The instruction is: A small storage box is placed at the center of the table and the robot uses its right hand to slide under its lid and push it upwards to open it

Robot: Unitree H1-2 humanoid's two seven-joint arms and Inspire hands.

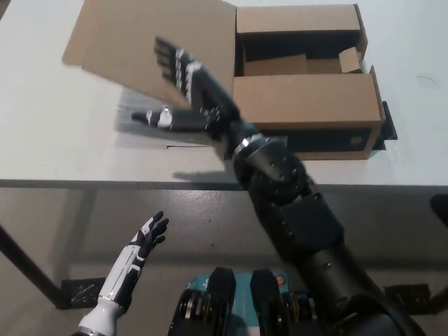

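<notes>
A brown cardboard storage box (308, 105) stands on the white table (56, 140), its inside showing at the top. Its lid (154, 49) is swung out to the left and hangs tilted above the tabletop. My black right hand (185, 94) is open, fingers spread, over the inner side and front edge of the lid just left of the box. My white left hand (136, 262) rests open below the table's front edge at lower left, holding nothing.
A clear plastic sheet (140, 129) lies on the table under the lid. The table's front edge (105, 183) runs across the middle of the view. A small loose cardboard flap (348, 59) sits inside the box.
</notes>
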